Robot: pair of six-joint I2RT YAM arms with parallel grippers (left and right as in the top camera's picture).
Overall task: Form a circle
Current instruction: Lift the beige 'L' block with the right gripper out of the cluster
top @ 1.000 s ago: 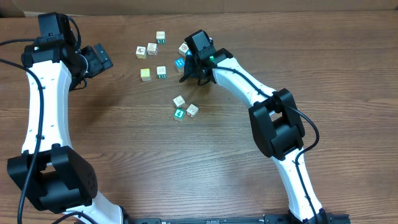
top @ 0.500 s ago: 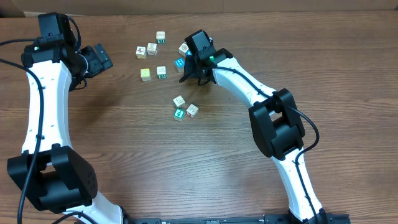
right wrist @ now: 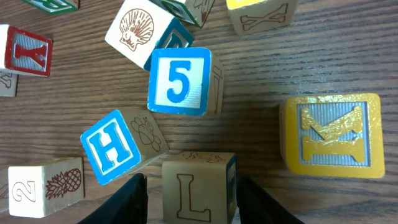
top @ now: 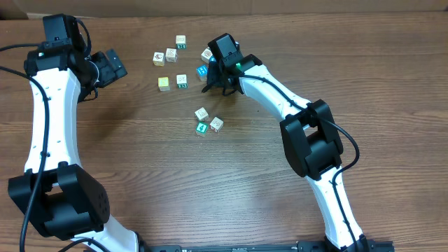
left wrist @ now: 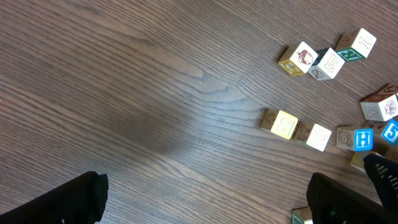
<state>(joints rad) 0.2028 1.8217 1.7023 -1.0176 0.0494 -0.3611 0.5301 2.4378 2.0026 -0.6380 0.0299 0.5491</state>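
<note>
The circle is a small tight cluster of cubes (top: 201,113) at mid-table, white-faced ones beside a teal-faced one. My right gripper (top: 217,87) hangs over a separate scatter farther back. In the right wrist view its jaws (right wrist: 189,198) straddle a pale cube marked L (right wrist: 198,186), with a thin gap on each side, so it is open. A blue 5 cube (right wrist: 179,81) and a tilted blue H cube (right wrist: 111,146) lie just beyond the L cube. My left gripper (top: 112,66) (left wrist: 202,205) is wide open over bare wood at the far left, holding nothing.
A yellow K cube (right wrist: 329,134) sits right of the L cube, a shell cube (right wrist: 138,31) and a pineapple cube (right wrist: 43,182) to its left. More loose cubes (top: 171,54) and a yellow one (top: 163,83) lie at the back centre.
</note>
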